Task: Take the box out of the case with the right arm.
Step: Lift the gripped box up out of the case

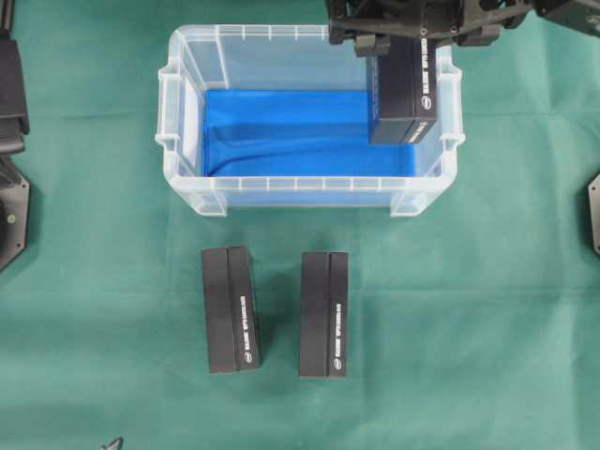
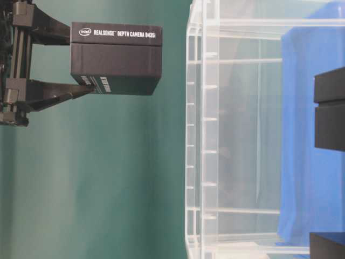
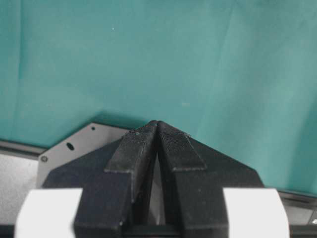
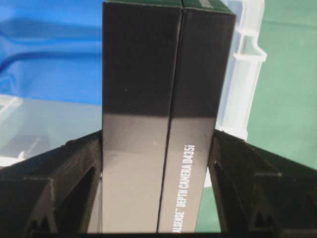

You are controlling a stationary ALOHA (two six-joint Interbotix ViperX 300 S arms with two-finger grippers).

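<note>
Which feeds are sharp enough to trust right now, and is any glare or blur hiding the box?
Overhead: even light, sharp; the held box shows clearly, though the right gripper is cropped at the top edge. Table-level: picture lies sideways, box lettering crisp. Right wrist: a soft sheen on the box face, print still legible. Left wrist: left gripper slightly soft, cloth evenly lit.

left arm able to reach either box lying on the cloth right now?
Probably yes: both boxes lie uncovered in front of the case, nothing over them, and the left gripper is shut and empty.
</note>
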